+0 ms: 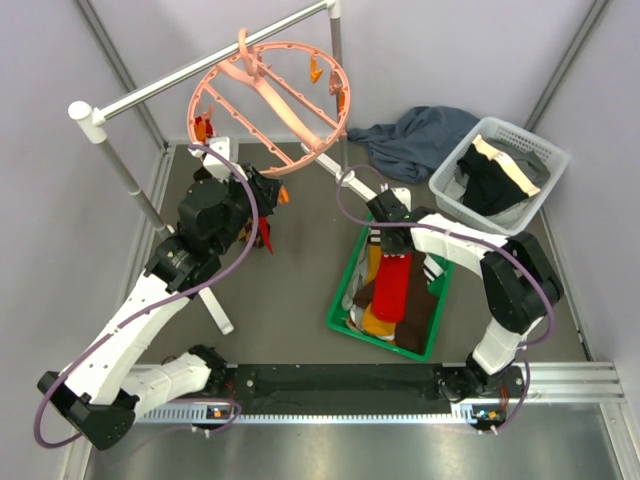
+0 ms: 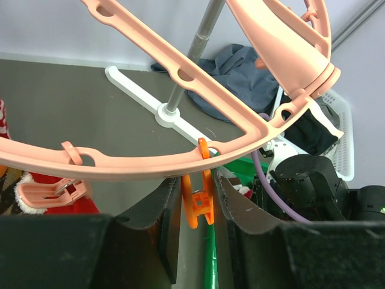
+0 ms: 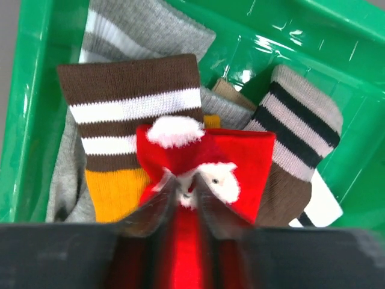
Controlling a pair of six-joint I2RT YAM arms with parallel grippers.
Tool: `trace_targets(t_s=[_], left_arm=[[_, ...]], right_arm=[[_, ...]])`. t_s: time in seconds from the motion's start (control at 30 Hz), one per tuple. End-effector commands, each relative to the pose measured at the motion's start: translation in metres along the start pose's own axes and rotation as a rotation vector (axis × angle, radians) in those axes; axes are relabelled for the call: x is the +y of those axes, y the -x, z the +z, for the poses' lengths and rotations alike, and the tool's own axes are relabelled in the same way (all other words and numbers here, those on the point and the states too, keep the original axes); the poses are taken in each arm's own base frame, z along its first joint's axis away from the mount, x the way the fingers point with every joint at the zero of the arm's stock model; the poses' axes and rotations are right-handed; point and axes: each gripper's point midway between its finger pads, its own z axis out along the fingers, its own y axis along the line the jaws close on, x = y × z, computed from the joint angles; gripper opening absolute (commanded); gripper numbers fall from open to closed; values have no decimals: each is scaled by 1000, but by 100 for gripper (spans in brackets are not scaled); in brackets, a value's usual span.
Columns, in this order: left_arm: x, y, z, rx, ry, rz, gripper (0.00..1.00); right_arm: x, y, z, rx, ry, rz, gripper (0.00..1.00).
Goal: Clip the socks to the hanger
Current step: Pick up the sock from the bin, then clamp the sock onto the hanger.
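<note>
Under the rail [image 1: 200,70], the hanger [image 1: 268,95] hung by its hook, which put its ring within the left arm's reach. Left jaws pinched an orange clip [image 2: 198,205] on the ring's lower rim, one finger on each side, probably to squeeze it open and steady it for a sock. Beside it, red fabric [image 2: 66,208] hung under a neighbouring clip [image 2: 51,194]. Right jaws, down in the green bin [image 3: 289,36] on the desk [image 1: 300,270], pinched a bunched fold of a red sock [image 3: 240,156]. That sock lay on top of the pile, so it could likely lift without dragging the brown striped sock [image 3: 132,102] beneath. Other socks lay in the bin, well apart from the hanger.
</note>
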Motion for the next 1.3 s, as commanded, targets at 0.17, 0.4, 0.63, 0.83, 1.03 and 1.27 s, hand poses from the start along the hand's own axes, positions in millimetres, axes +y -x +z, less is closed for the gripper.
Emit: trace_targets(t_s=[0.17, 0.4, 0.63, 0.83, 1.03, 1.27], left_arm=[[-13, 15, 4, -53, -53, -20, 10], [-15, 21, 2, -66, -59, -18, 10], [-26, 31, -2, -91, -111, -24, 9], [-38, 37, -6, -104, -171, -40, 9], [-49, 43, -11, -122, -231, -61, 9], [-50, 46, -14, -126, -236, -69, 9]], right_arm=[[-4, 19, -18, -83, 44, -20, 0], [18, 54, -106, -311, 265, -213, 0], [80, 78, -213, -714, 592, -541, 0], [135, 84, -287, -991, 899, -670, 0], [173, 85, -296, -1042, 1024, -739, 0], [191, 92, -297, -1080, 1051, -739, 0]])
